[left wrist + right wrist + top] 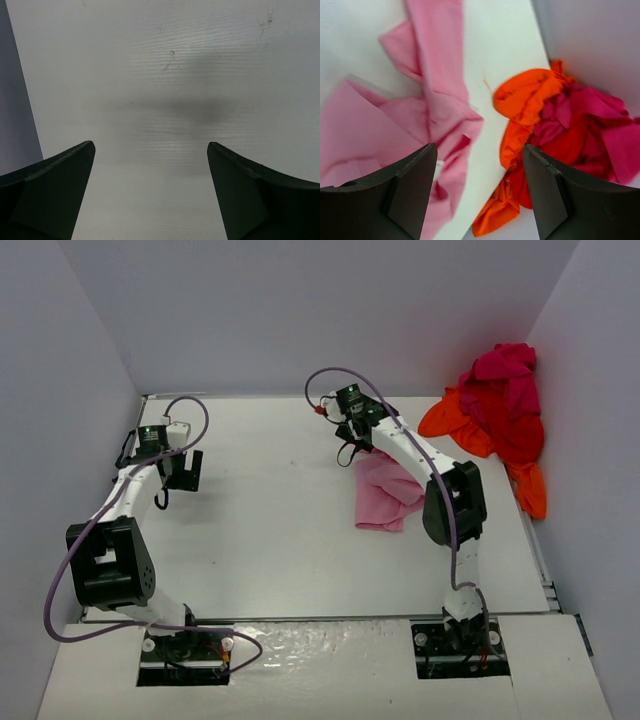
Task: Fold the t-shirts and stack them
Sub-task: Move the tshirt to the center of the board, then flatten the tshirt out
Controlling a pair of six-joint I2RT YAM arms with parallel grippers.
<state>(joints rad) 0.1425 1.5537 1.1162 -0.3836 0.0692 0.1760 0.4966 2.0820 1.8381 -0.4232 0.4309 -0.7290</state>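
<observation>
One light pink t-shirt (380, 502) lay crumpled centre-right on the surface (270, 530) — the other t-shirts (500, 410) heaped upper right. The right gripper (477, 150), above the pink, and the left gripper (150, 145), far left, both gaped empty. Folding looked unstarted; next, a hem needed pinching.

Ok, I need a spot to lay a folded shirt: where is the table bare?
Bare: the wide middle of the table between the left hand and the pink t-shirt. Crowded: the far right corner, where the orange, red and magenta t-shirts are heaped.
</observation>
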